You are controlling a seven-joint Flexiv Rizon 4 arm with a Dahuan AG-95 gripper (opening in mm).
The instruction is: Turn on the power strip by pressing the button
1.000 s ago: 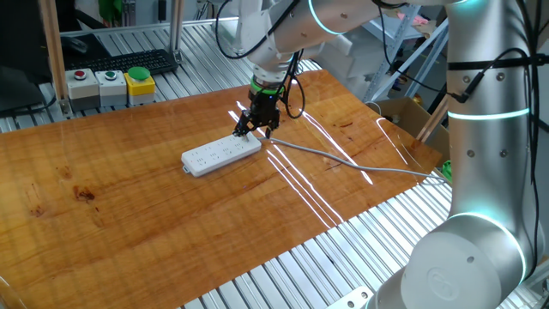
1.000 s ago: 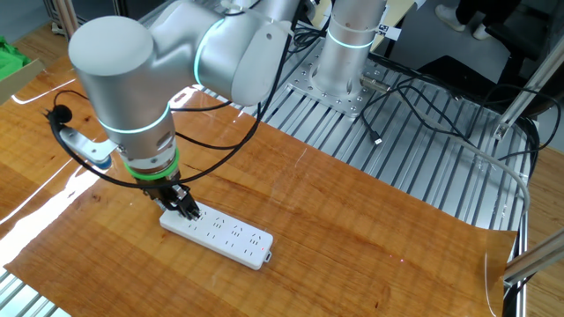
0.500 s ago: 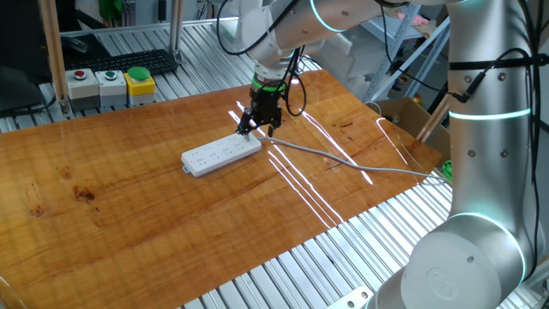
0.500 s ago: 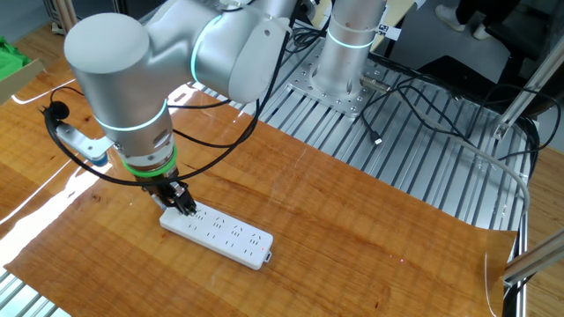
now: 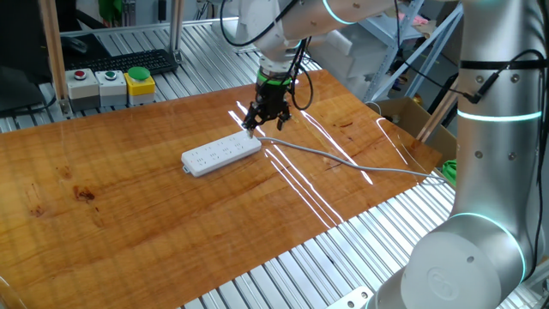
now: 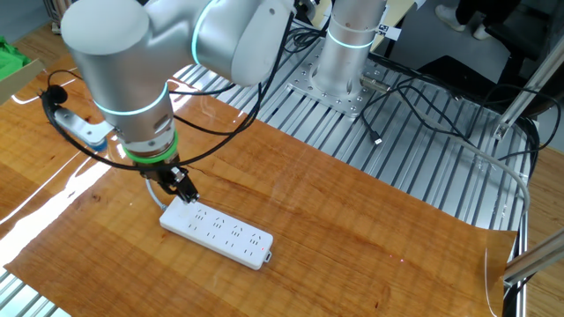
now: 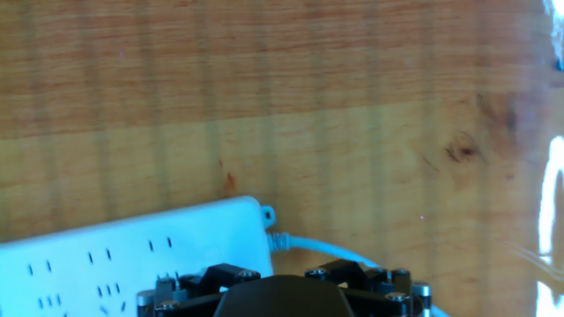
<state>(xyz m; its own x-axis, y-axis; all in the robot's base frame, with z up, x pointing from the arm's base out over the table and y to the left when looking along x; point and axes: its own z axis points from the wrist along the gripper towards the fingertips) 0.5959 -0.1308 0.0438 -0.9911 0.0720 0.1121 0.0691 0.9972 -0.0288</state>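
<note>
I see the power strip (image 5: 221, 154) lying flat on the wooden worktop (image 5: 129, 223), its long axis running away from the pincer (image 5: 257, 125): the cabled end sits just below the fingertips and the plain end points off toward the far side of the board. The thin grey cable (image 5: 352, 163) leaves the near end and trails back past the pincer toward the arm's base side. In one fixed view the pincer hangs just above that cabled end, apart from the white casing as far as I can judge. The other fixed view shows the strip (image 6: 216, 232) along its length, with the pincer (image 6: 185, 190) over its end. The hand view adds what neither fixed camera gives me: the rounded corner of the strip (image 7: 132, 255) with a small tab and the cable (image 7: 322, 248) entering there. The pincer is released, its tips spread apart.
</note>
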